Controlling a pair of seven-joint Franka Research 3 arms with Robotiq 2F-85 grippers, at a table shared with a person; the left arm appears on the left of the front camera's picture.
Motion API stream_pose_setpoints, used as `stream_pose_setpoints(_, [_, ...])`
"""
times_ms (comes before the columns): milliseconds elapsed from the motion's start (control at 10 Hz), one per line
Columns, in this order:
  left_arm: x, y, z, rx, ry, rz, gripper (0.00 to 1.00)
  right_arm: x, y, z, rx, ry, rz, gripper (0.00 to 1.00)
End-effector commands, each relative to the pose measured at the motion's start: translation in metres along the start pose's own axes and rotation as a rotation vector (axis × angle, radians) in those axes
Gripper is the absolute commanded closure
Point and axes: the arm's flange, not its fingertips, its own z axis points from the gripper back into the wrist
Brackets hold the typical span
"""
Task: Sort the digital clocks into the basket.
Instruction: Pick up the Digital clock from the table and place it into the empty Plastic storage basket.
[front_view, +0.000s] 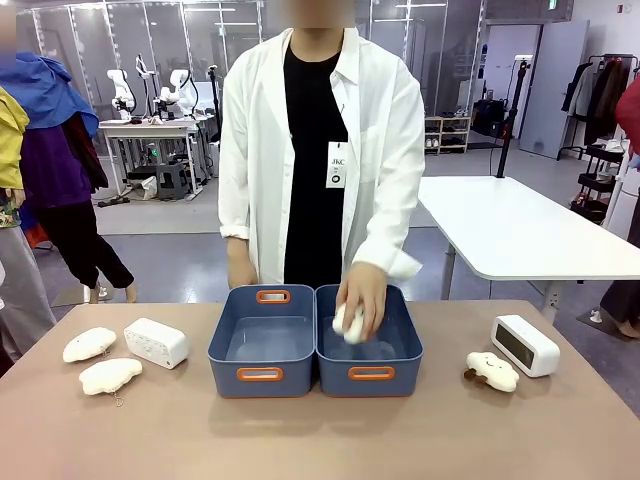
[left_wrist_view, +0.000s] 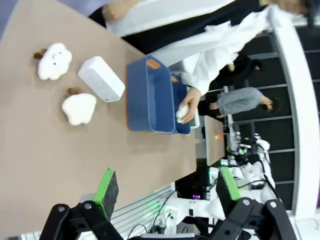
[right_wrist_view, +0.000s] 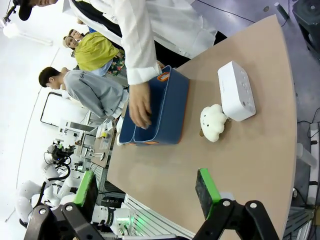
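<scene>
Two white digital clocks lie on the table. One clock (front_view: 156, 342) (left_wrist_view: 101, 79) is left of the bins, the other (front_view: 525, 345) (right_wrist_view: 236, 90) at the far right. Two identical blue-grey baskets stand side by side in the middle, the left one (front_view: 225, 372) (left_wrist_view: 137, 95) and the right one (front_view: 405, 375) (right_wrist_view: 172, 112). A person's hand (front_view: 362, 300) holds a white plush inside the right basket. My left gripper (left_wrist_view: 167, 187) hangs open, high above the table's near edge. My right gripper (right_wrist_view: 146, 192) is open too, well back from the right clock. Both hold nothing.
Two cream plush toys (front_view: 89, 344) (front_view: 110, 376) lie left of the left clock. Another plush (front_view: 491, 371) (right_wrist_view: 212, 122) sits just beside the right clock. The person in a white coat stands at the far edge behind the baskets.
</scene>
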Motion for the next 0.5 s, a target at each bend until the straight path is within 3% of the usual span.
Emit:
stream_pose_setpoints(0, [0.005, -0.044, -0.034, 0.182, 0.102, 0.063, 0.00, 0.000, 0.002, 0.001, 0.011, -0.011, 0.013, 0.00])
stream_pose_setpoints(200, [0.016, -0.081, -0.098, 0.396, 0.119, 0.059, 0.00, 0.000, 0.002, 0.001, 0.011, -0.011, 0.013, 0.00])
stream_pose_setpoints(400, [0.032, -0.085, -0.169, 0.566, 0.119, 0.123, 0.00, 0.000, 0.002, 0.001, 0.011, -0.011, 0.013, 0.00])
